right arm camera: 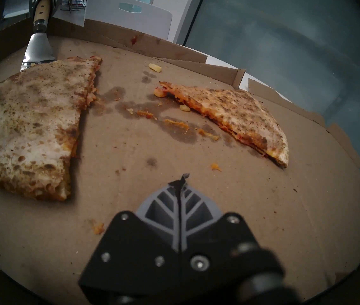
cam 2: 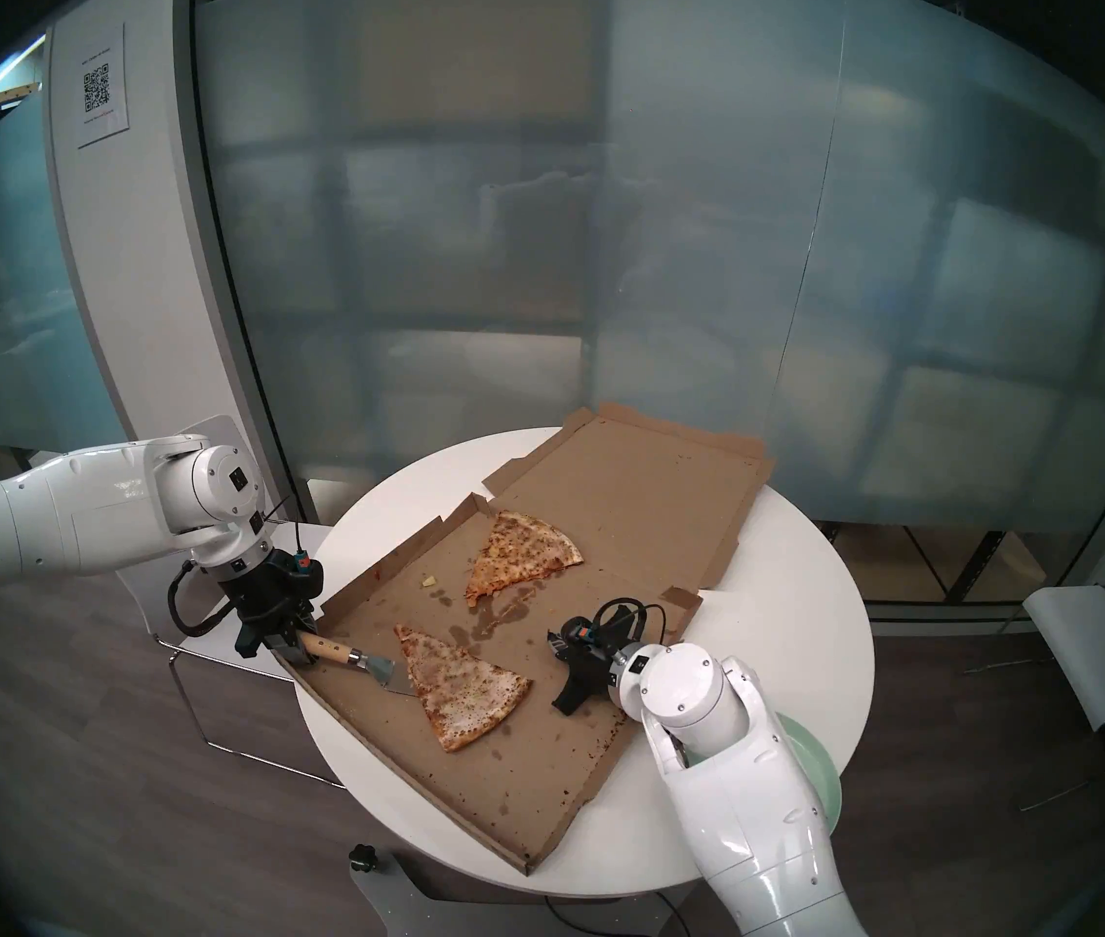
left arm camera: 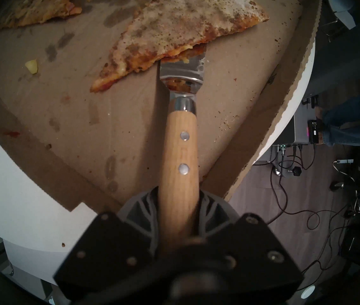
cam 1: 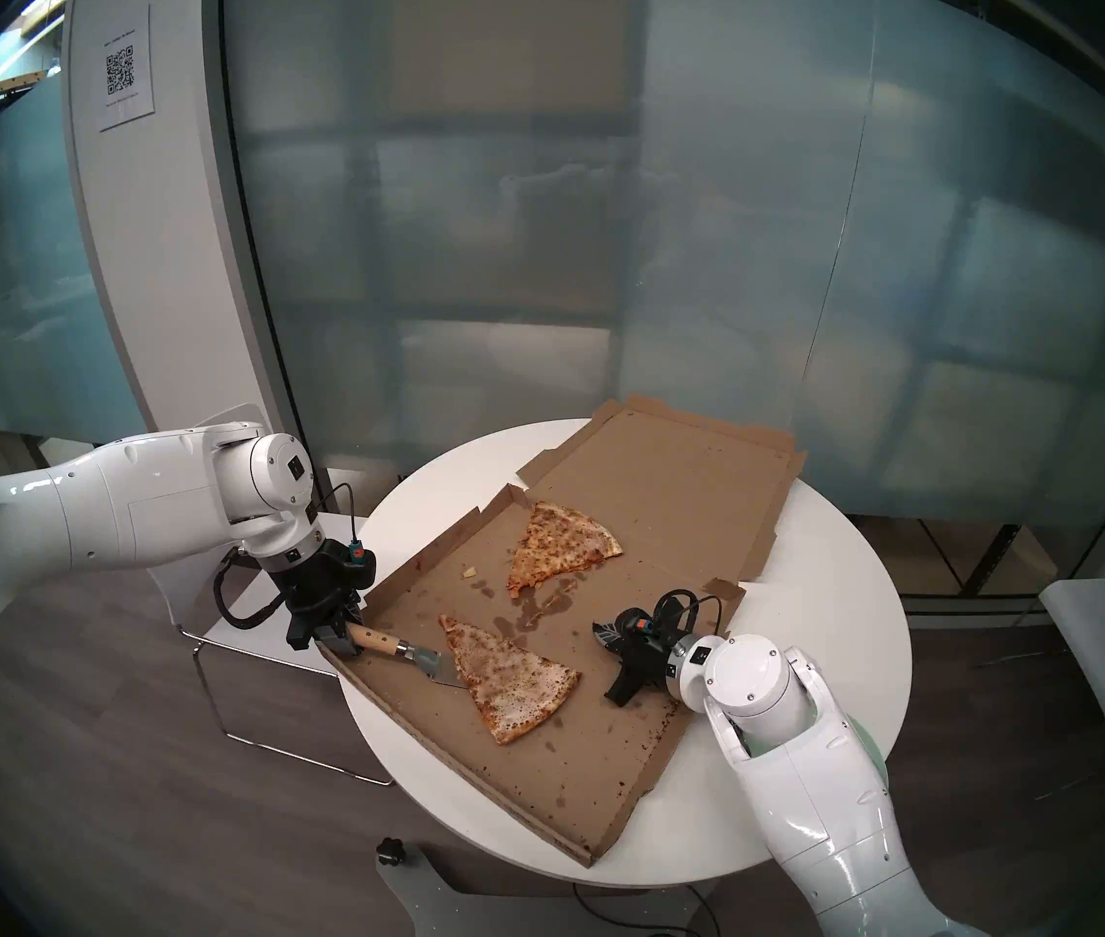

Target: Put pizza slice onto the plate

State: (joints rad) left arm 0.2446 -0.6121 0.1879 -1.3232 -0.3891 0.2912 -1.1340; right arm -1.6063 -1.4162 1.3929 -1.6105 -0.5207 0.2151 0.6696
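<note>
Four fisheye views around one open pizza box (cam 1: pixel 570 699).

From the head we look steeply down with two nearly matching eyes on the round table (cam 2: pixel 799 577), box and both arms. Our left wrist view looks close along the spatula (left arm camera: pixel 180 157) into the box's near corner. Our right wrist view sits low over the cardboard, facing across it. All four share the pale pizza slice (right arm camera: pixel 27 126) and spatula blade.
</note>
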